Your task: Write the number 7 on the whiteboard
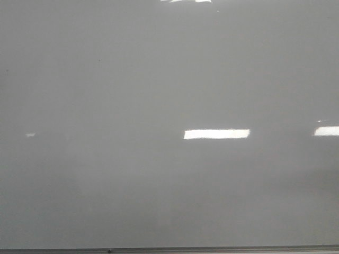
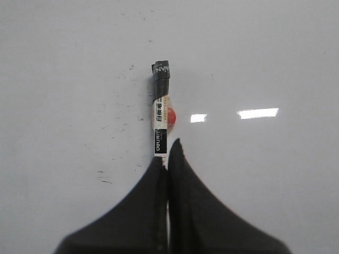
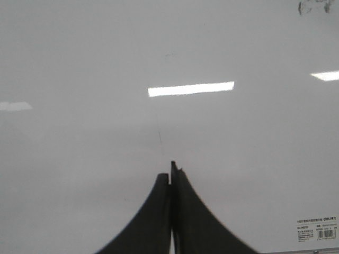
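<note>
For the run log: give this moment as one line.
whiteboard: no 7 visible | left tool: shut, nothing held, marker on board ahead | right tool: shut, nothing held | front view: no arms in frame

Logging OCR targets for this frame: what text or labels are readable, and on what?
Marker, on the board ahead of the left fingers: "deli" is a likely reading of the white letters on its black band; the characters on the white band are likely 白板笔.
Marker's dark end: letters, not clearly legible.
Sticker on the whiteboard corner: small print and a barcode, too small to read.
Front view: no text.
</note>
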Available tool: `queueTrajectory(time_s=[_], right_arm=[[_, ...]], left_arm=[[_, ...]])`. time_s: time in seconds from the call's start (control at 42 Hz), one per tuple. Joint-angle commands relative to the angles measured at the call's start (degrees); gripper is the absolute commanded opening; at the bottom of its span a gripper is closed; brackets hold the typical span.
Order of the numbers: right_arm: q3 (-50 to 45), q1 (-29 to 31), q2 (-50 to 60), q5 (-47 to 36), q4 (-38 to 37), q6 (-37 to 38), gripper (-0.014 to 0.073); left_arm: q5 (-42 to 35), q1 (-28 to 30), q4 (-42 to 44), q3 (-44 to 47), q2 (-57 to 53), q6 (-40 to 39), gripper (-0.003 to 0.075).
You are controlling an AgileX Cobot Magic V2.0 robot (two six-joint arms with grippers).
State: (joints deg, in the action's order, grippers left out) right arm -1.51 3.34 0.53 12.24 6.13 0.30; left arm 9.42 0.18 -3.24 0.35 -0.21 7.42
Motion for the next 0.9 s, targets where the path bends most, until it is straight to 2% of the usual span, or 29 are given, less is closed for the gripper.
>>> queueTrajectory(time_s=[0.0, 0.214, 0.333, 0.405, 0.524, 0.714, 0.881], right_arm=[[0.2, 0.4, 1.1, -6.4, -0.5, -0.3, -0.0068], [0.6, 0.3, 1.1, -10.1, -0.5, -0.3, -0.0068], [3.8, 0.3, 1.1, -7.7, -0.5, -0.3, -0.0068], [7.0, 0.3, 1.1, -5.3, -0.5, -0.3, -0.0068], [13.8, 0.3, 0.3, 1.3, -0.5, -0.3, -0.0066], [22.3, 0.3, -6.4, 8.2, -0.5, -0.3, -0.0066], [26.0, 0.3, -13.3, 10.5, -0.5, -0.3, -0.0066]], left_arm=[[-6.2, 0.0, 0.0, 0.2, -0.9, -0.4, -0.0020], [-8.8, 0.4, 0.2, 0.2, -0.9, -0.4, -0.0020], [-16.0, 0.4, -0.2, -0.7, -0.9, -0.4, -0.0020], [-17.3, 0.4, -0.2, -3.4, -0.9, -0.4, -0.0020], [-13.2, 0.4, -0.2, -9.5, 0.2, -0.4, -0.0020], [0.0, 0.4, 0.0, -19.2, 7.4, -0.4, -0.0020], [2.4, 0.4, 0.0, -22.5, 15.3, -0.4, -0.0020]])
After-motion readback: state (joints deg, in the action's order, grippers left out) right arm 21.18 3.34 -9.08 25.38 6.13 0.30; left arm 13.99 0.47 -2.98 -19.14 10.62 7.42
